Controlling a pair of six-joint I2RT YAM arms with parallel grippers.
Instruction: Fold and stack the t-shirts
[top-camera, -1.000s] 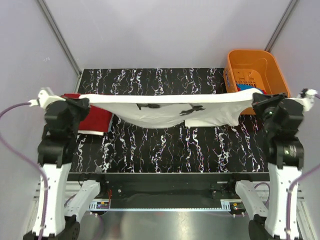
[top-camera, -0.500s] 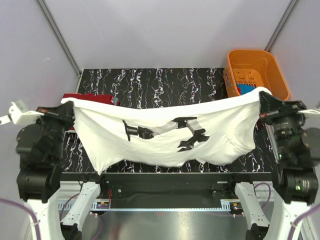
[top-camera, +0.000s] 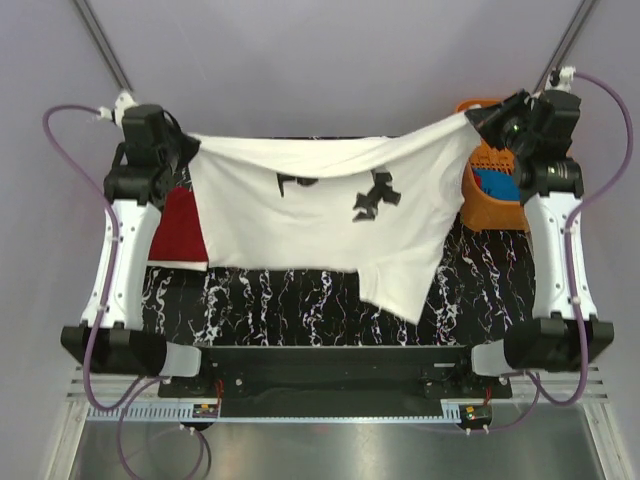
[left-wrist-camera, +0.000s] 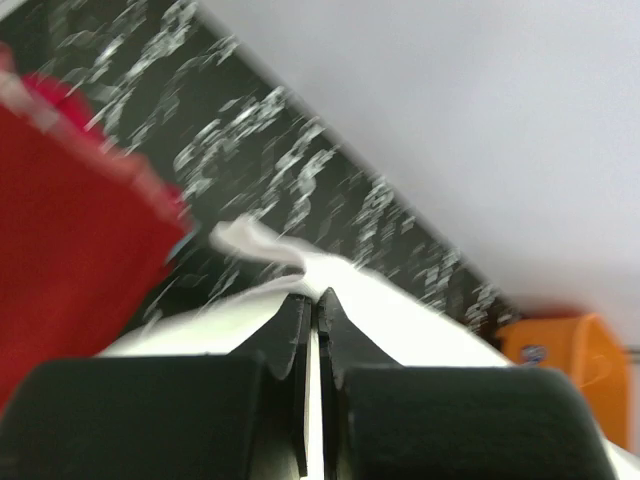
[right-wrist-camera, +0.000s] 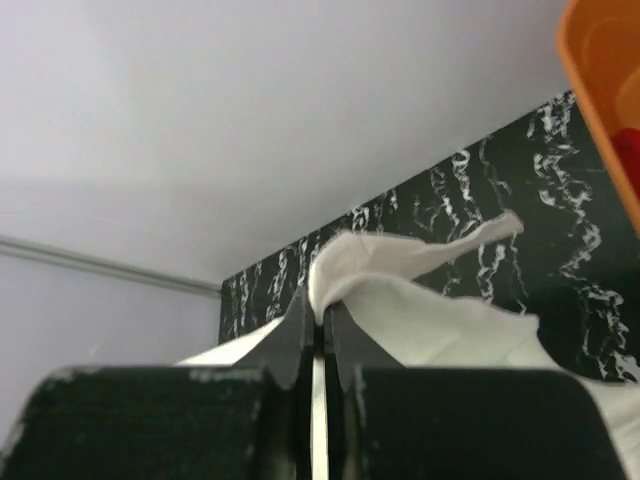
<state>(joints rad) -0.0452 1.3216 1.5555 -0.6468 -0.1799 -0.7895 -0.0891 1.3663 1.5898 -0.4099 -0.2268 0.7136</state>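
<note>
A large white t-shirt with a dark print hangs stretched in the air between both arms, over the far half of the table. My left gripper is shut on its left corner, the cloth pinched at the fingertips. On the other side my right gripper is shut on the right corner, pinched between its tips. A sleeve droops lowest at the right. The red t-shirt lies flat on the table at the left. Blue cloth shows inside the orange basket.
The orange plastic basket stands at the table's far right corner, right under my right wrist. The black marbled table runs to grey walls on three sides. Both arms reach high and far back.
Both arms have swung away toward the back wall, carrying the white t-shirt from near the front edge to the far half. It now hangs narrower.
</note>
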